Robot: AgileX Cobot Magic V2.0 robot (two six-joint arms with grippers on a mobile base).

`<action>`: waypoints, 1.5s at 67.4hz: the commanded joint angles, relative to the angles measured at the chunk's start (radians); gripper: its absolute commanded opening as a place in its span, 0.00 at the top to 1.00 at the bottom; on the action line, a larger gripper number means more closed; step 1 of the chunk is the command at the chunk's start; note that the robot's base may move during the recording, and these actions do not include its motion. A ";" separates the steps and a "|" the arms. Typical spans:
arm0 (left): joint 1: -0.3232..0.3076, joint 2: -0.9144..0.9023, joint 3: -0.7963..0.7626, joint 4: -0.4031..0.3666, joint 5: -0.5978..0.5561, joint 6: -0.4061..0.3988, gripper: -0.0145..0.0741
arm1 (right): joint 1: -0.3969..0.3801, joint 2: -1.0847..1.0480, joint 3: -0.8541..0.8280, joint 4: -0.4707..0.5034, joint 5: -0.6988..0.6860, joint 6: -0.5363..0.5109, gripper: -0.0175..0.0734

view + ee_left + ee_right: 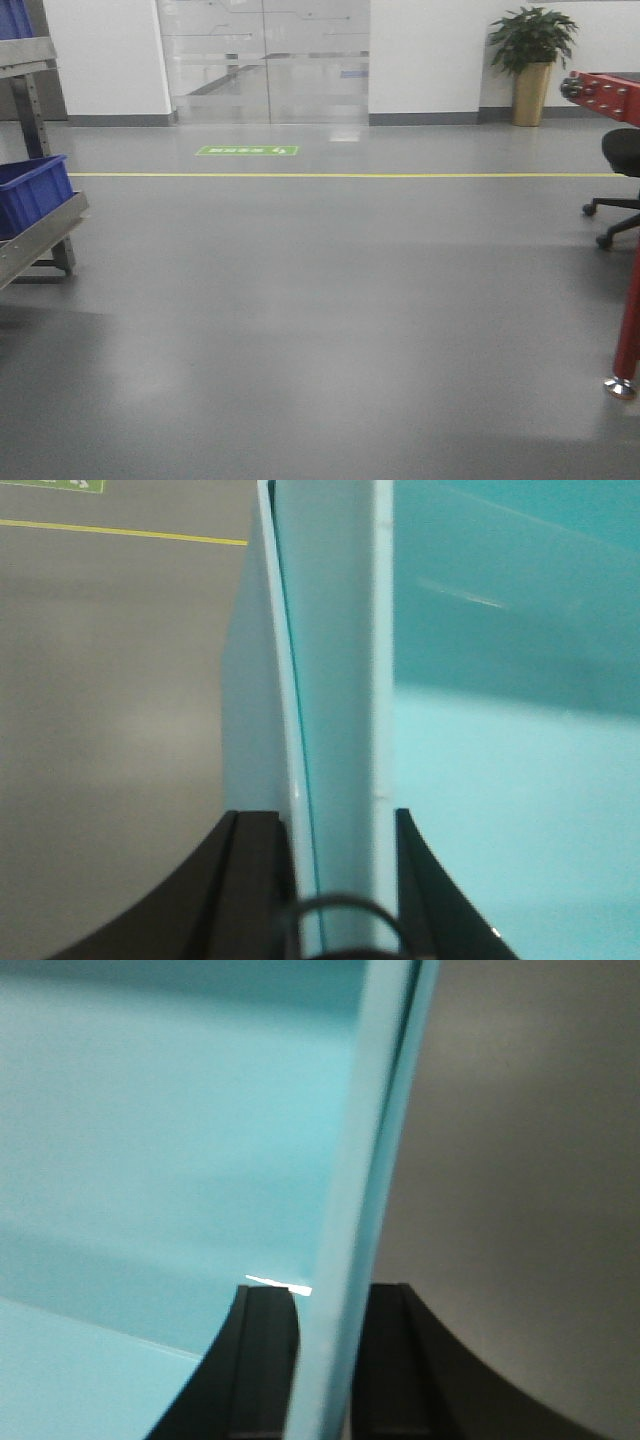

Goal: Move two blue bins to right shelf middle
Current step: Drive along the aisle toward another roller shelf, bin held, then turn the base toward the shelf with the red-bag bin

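fingers [255, 880] of left gripper [335, 830] narrow, pinching the upright side wall of a light blue bin [500, 780], one finger outside, one inside. right gripper [330, 1305] same: black fingers [265, 1360] clamped on a bin wall, bin interior to its left. gray floor [110, 730] beside the held wall. front view: dark blue bin [30, 190] sits on left shelf [40, 235]. potted plant [532, 60] and office chair [625, 170] far right.
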 commanded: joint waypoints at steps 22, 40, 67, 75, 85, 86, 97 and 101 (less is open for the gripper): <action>-0.002 -0.024 -0.021 -0.066 -0.103 -0.022 0.96 | 0.001 -0.015 -0.013 0.010 -0.073 -0.031 0.99; -0.002 -0.024 -0.021 -0.066 -0.103 -0.022 0.96 | 0.001 -0.015 -0.013 0.010 -0.073 -0.031 0.99; -0.002 -0.024 -0.021 -0.066 -0.103 -0.022 0.96 | 0.001 -0.015 -0.013 0.010 -0.073 -0.031 0.99; -0.002 -0.024 -0.021 -0.066 -0.103 -0.022 0.96 | 0.001 -0.015 -0.013 0.010 -0.073 -0.031 0.99; -0.002 -0.024 -0.021 -0.066 -0.103 -0.022 0.96 | 0.001 -0.015 -0.013 0.010 -0.073 -0.031 0.99; -0.002 -0.024 -0.021 -0.066 -0.103 -0.022 0.96 | 0.001 -0.015 -0.013 0.010 -0.073 -0.031 0.99; -0.002 -0.024 -0.021 -0.066 -0.103 -0.022 0.96 | 0.001 -0.015 -0.013 0.010 -0.073 -0.031 0.99; -0.002 -0.024 -0.021 -0.066 -0.103 -0.022 0.96 | 0.001 -0.015 -0.013 0.010 -0.073 -0.031 0.99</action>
